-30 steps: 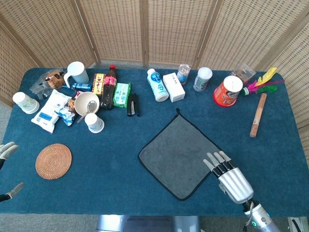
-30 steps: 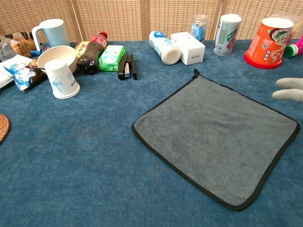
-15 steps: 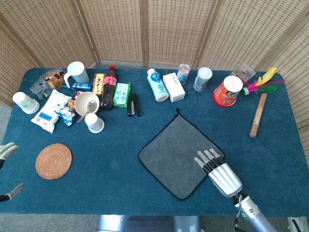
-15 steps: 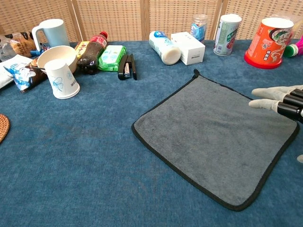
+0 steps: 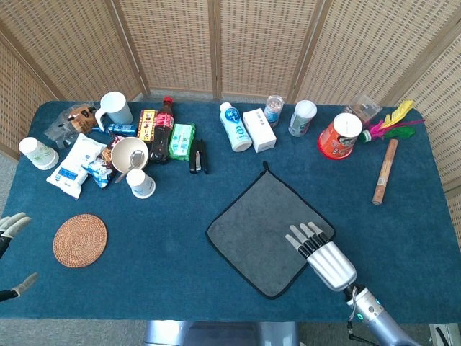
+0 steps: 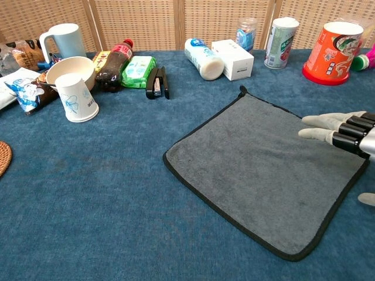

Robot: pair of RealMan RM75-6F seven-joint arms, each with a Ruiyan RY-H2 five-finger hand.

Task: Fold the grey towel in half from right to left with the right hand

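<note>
We find the fingers [image 5: 301,237] of the right hand [image 5: 323,255] spread and extended flat, pinching nothing. In the head view they lie over the right-hand portion of the grey towel [image 5: 259,231]; in the chest view they appear raised just above the cloth, though we cannot confirm contact.

The towel lies flat and unfolded on the blue desk [image 5: 180,238], turned like a diamond, with one corner and its small loop at 12 o'clock, one at 9 o'clock, one at 6 o'clock and the right corner at 3 o'clock, just beside the fingers.

The relation that matters: the bulk of the towel extends toward 9 o'clock from the fingers, and the fold line we judge to run from 12 to 6 o'clock. The right corner must be taken and carried across to the 9 o'clock corner.

The right hand is much the nearer. The left hand [image 5: 10,225] shows only at the desk's left edge, well apart, fingers apart and holding nothing.
</note>
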